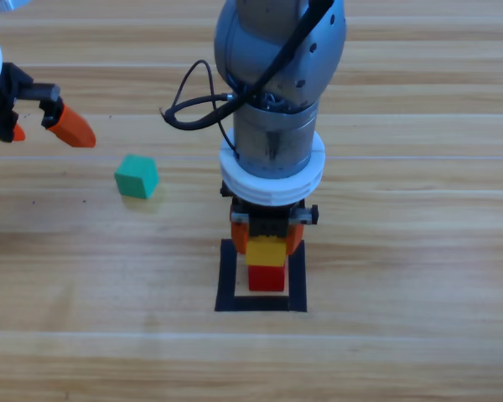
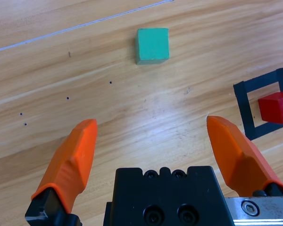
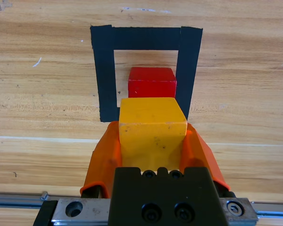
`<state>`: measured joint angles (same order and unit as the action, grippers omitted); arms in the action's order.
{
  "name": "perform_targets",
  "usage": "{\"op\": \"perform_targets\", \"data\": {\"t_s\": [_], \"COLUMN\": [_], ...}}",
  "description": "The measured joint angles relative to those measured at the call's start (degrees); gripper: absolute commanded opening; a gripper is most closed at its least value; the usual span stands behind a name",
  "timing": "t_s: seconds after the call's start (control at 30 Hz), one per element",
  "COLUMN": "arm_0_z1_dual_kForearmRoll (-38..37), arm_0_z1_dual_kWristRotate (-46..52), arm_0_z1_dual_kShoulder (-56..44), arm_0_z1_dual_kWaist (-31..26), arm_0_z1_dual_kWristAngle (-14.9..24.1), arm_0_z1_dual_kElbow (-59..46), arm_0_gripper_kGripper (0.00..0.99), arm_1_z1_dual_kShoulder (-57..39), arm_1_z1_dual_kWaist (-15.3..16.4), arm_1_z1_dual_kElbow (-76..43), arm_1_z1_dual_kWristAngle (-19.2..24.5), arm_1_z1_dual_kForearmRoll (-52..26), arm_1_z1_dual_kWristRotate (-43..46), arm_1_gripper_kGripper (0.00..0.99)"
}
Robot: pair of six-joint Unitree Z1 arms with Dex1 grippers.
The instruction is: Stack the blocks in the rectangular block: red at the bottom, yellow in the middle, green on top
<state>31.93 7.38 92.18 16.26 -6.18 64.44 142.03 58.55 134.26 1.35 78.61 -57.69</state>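
Note:
The red cube [image 1: 267, 278] [image 3: 152, 82] sits on the wood inside the black tape rectangle [image 1: 226, 286] [image 3: 104, 70]. My right gripper [image 1: 267, 243] [image 3: 152, 134] hangs over the rectangle's far side, shut on the yellow cube [image 1: 267, 249] [image 3: 151, 117]. The yellow cube is held just above and slightly behind the red one; I cannot tell whether they touch. The green cube [image 1: 137, 176] [image 2: 152, 45] lies on the table to the left of the rectangle. My left gripper [image 1: 46, 132] [image 2: 153, 136] waits open at the left edge, short of the green cube.
The left wrist view shows the rectangle's corner [image 2: 245, 106] and the red cube [image 2: 275, 107] at its right edge. Bare wood lies between the green cube and the rectangle. A black cable [image 1: 193, 105] loops off the right arm.

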Motion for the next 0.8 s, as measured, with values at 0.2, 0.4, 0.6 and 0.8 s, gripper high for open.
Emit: {"op": "perform_targets", "data": {"t_s": [0.2, 0.4, 0.6, 0.8], "arm_0_z1_dual_kForearmRoll": [-0.2, -0.4, -0.4, -0.4], "arm_0_z1_dual_kWristRotate": [0.3, 0.3, 0.3, 0.5], "arm_0_z1_dual_kShoulder": [0.0, 0.0, 0.0, -0.4], "arm_0_z1_dual_kWaist": [0.0, 0.0, 0.0, 0.0], "arm_0_z1_dual_kWristAngle": [0.0, 0.0, 0.0, 0.0], "arm_0_z1_dual_kElbow": [-0.9, -0.9, -0.9, -0.9], "arm_0_gripper_kGripper": [0.990, 0.990, 0.990, 0.990], "arm_1_z1_dual_kShoulder": [0.1, 0.1, 0.4, 1.3], "arm_1_z1_dual_kWaist": [-0.1, -0.3, -0.6, -1.0], "arm_1_z1_dual_kElbow": [0.0, 0.1, 0.1, 0.3], "arm_1_z1_dual_kWristAngle": [0.0, 0.0, 0.0, 0.0], "arm_1_z1_dual_kForearmRoll": [0.0, 0.0, 0.0, 0.0], "arm_1_z1_dual_kWristRotate": [0.0, 0.0, 0.0, 0.0], "arm_1_gripper_kGripper": [0.000, 0.000, 0.000, 0.000]}}
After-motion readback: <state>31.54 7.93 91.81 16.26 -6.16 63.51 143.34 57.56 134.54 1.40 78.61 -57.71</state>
